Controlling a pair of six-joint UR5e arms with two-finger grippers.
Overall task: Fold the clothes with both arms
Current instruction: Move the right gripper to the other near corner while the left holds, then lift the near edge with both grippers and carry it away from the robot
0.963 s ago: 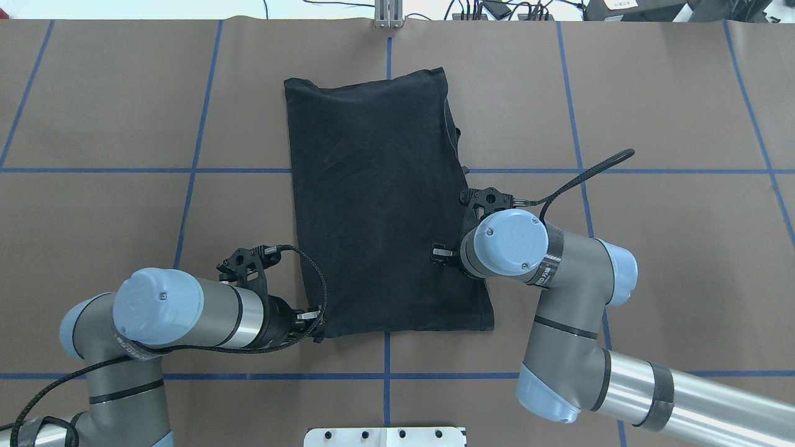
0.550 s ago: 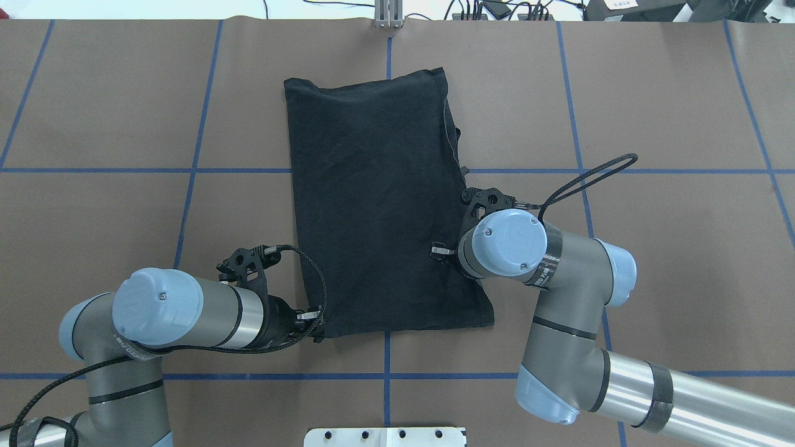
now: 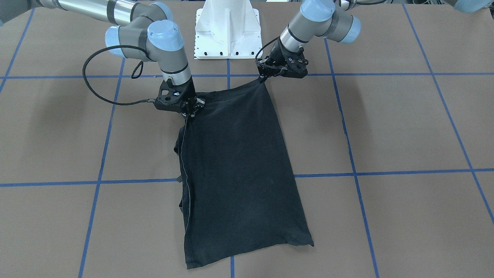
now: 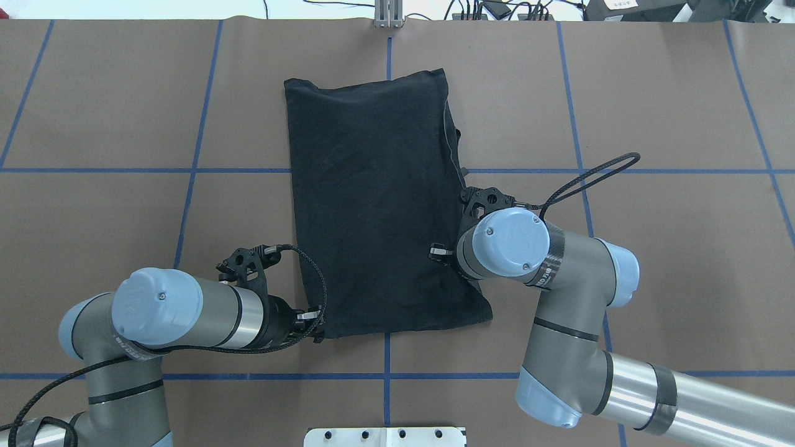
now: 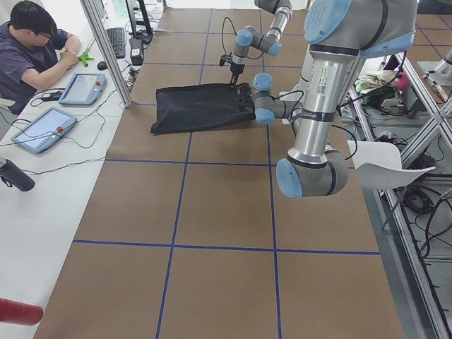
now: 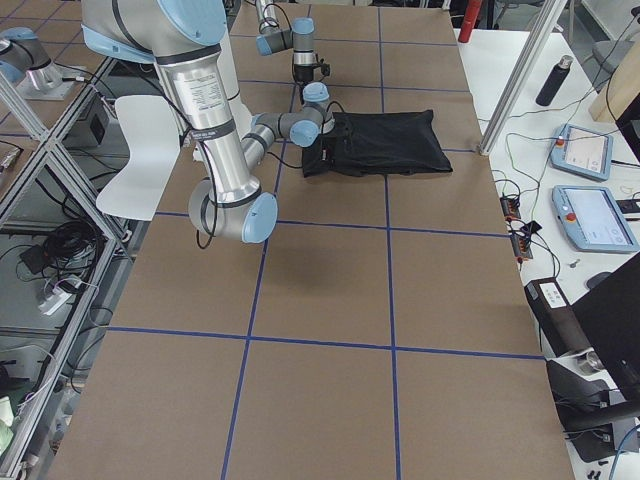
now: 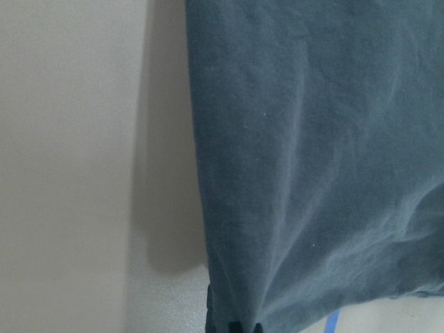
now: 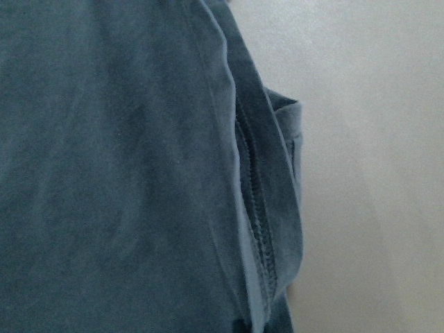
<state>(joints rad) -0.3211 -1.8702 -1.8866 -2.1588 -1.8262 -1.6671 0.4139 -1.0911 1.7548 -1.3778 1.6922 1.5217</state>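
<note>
The black T-shirt (image 4: 372, 205) lies folded lengthwise into a long rectangle, plain side up, with no logo showing. In the front view the left gripper (image 3: 263, 77) is shut on the shirt's near corner, which tents up off the table. My right gripper (image 3: 192, 112) is shut on the other long edge (image 3: 185, 154), a little way in from the near hem. From overhead the left gripper (image 4: 318, 328) sits at the near-left corner, and the right one is mostly hidden under its wrist cap (image 4: 510, 242). Both wrist views show dark cloth (image 7: 312, 173), and the right one a stitched sleeve fold (image 8: 260, 208).
The table is brown with blue tape grid lines (image 4: 192, 171). The white pedestal base (image 3: 227, 31) stands at the robot's edge. A metal post (image 4: 388, 15) rises at the far edge. A person (image 5: 28, 49) sits at a side desk with tablets (image 5: 81, 88).
The right arm shifted slightly, and the shirt's near-right corner drew in and up a little. The left arm and its corner have not moved.
</note>
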